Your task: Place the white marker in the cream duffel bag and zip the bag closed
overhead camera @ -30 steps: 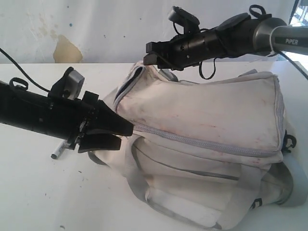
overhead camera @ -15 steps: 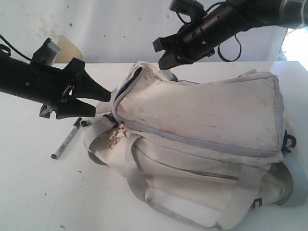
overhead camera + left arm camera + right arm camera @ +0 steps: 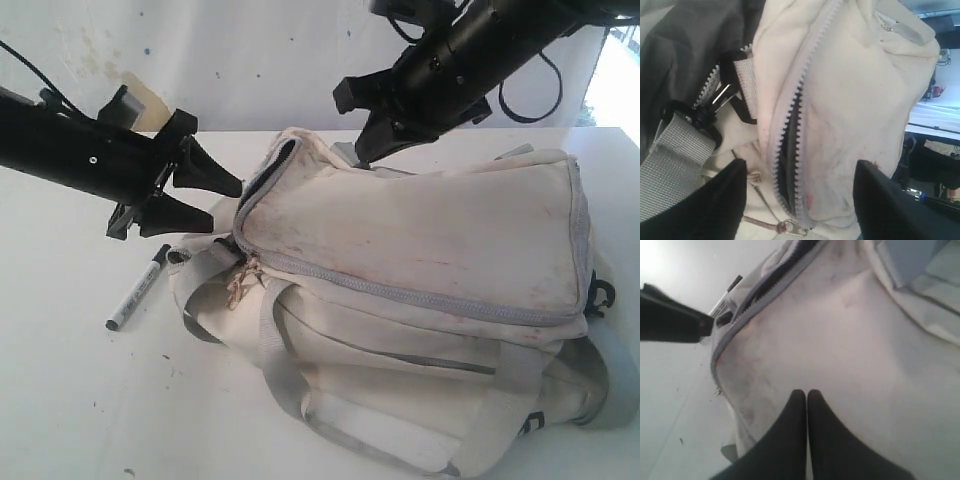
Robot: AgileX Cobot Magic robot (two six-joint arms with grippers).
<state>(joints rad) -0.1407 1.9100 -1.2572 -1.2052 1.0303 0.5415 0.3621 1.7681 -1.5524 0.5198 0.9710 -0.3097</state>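
The white marker (image 3: 138, 292) is seen beside the cream duffel bag (image 3: 420, 250), left gripper (image 3: 226, 208) spread, right gripper (image 3: 806, 392) pinched together above.

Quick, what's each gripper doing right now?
Left gripper: open, holding nothing.
Right gripper: closed, fingers pressed together, holding nothing.

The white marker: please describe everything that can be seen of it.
The white marker is a slim pen with a white barrel, dark lettering and black ends. It lies flat and slanted on the white table, beside the cream duffel bag, outside it. The open left gripper hangs nearby, not touching it.
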